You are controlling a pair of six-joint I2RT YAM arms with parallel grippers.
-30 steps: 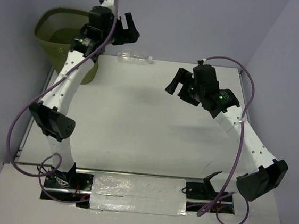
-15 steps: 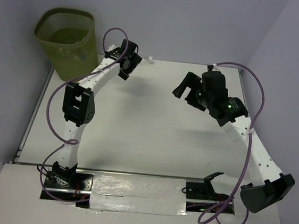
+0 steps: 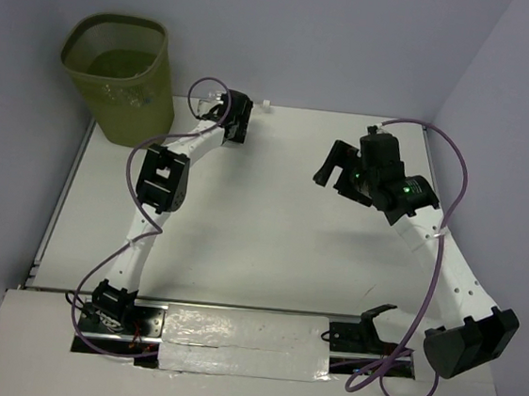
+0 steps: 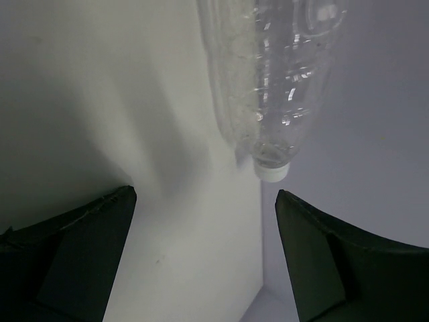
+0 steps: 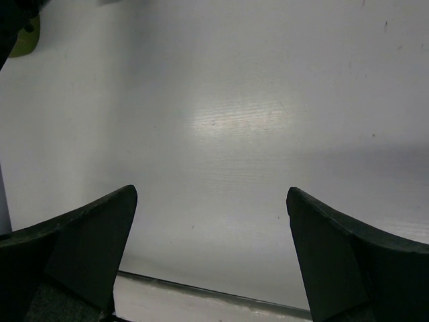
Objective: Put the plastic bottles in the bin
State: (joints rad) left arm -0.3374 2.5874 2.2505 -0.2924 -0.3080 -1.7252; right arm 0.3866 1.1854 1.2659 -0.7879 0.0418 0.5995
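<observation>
One bottle in sight: a clear, crinkly plastic bottle (image 4: 275, 80) with a white cap, lying on its side at the far edge of the table (image 3: 259, 245), pretty much right up against the wall.
Bottle from above: mostly hidden under the left arm, only the white cap end pokes out to the right of it.
Left gripper (image 4: 204, 198): fingers spread wide apart, nothing between them, hovering just short of the bottle. In the wrist view the cap sits between the two finger lines but ahead of the tips, no contact.
Right gripper (image 5: 211, 201): fingers also apart and holding nothing, hanging over bare white tabletop on the right side, well away from the bottle.
Bin (image 3: 139, 109): olive-green wastebasket, standing upright on the far-left corner of the table, near the left gripper but not touching it.
Inside the bin: there's some pale crinkly stuff showing low down, can't honestly tell what or how many.
Bottle vs bin: bottle is on the table, to the right of the bin, not in it.
Cables: purple ones looping off both arms.
</observation>
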